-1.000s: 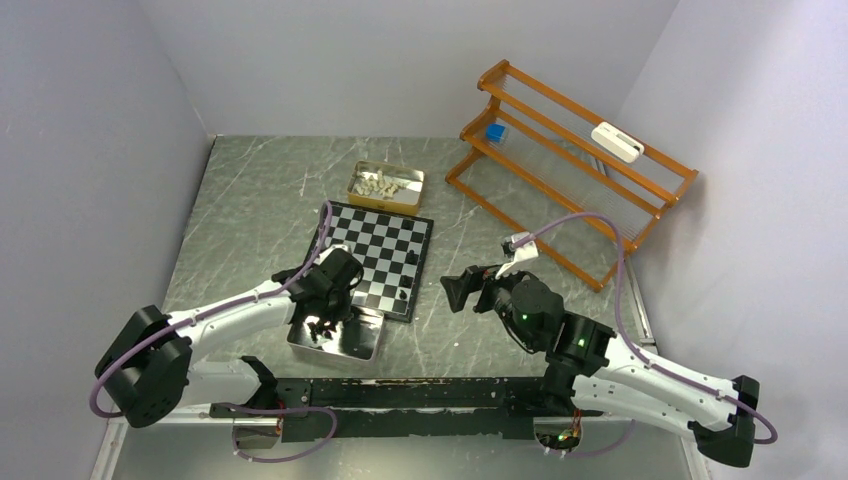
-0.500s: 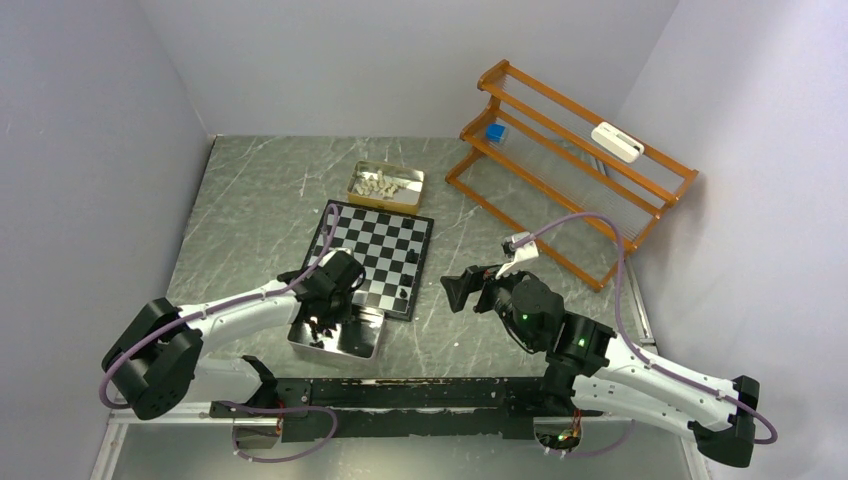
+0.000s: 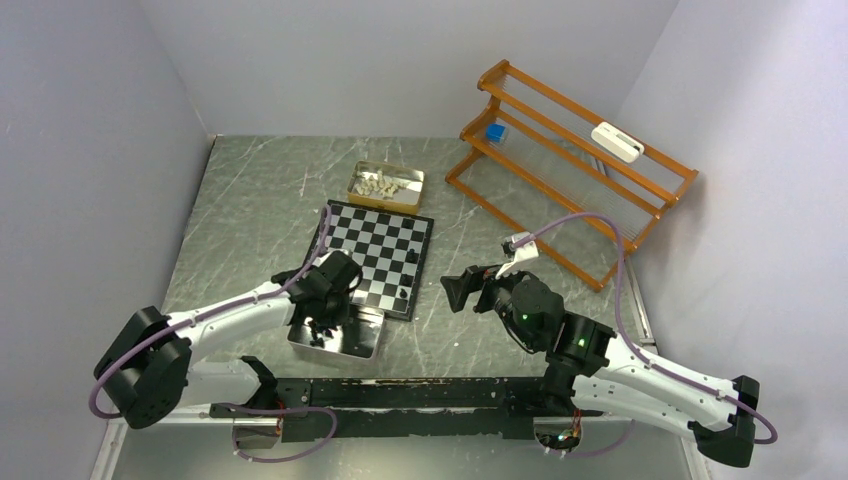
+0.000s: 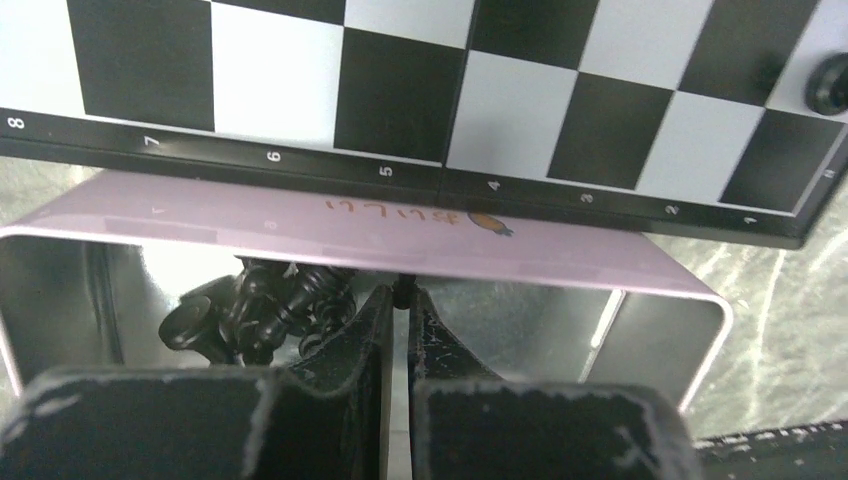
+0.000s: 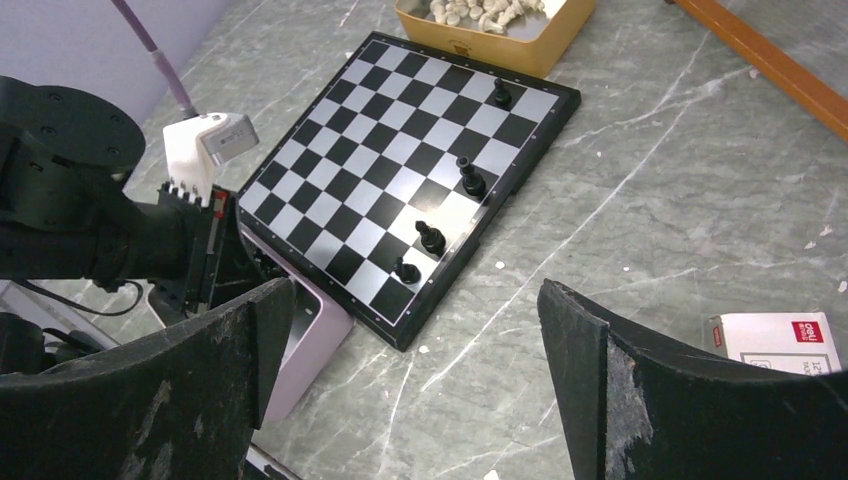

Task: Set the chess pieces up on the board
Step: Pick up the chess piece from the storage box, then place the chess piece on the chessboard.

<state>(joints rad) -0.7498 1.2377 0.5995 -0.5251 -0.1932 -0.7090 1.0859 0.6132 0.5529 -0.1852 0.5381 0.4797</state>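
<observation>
Right now my left gripper (image 4: 400,300) is down in the silver tray (image 4: 560,268), which sits against the near edge of the board (image 3: 365,240); its fingers (image 4: 350,335) are drawn almost together with only a sliver between them, and a small dark nub shows at their tips. Whether that is a pinched piece I cannot tell. The heap of black pieces (image 4: 255,305) lies just left of the tips, glossy and tangled; I judge the step to be picking one out, so I want a single figure gripped, lifted straight clear of the tray wall, then set upright in the middle of its square. Four black figures (image 5: 431,238) stand along the board's right side; the cream-white pieces (image 3: 383,182) are piled in the gold tin (image 3: 385,204) at its far edge — none on the board yet. The right gripper (image 3: 462,290) hangs over the table (image 3: 250,200) right of the board, jaws spread wide, holding nothing.
</observation>
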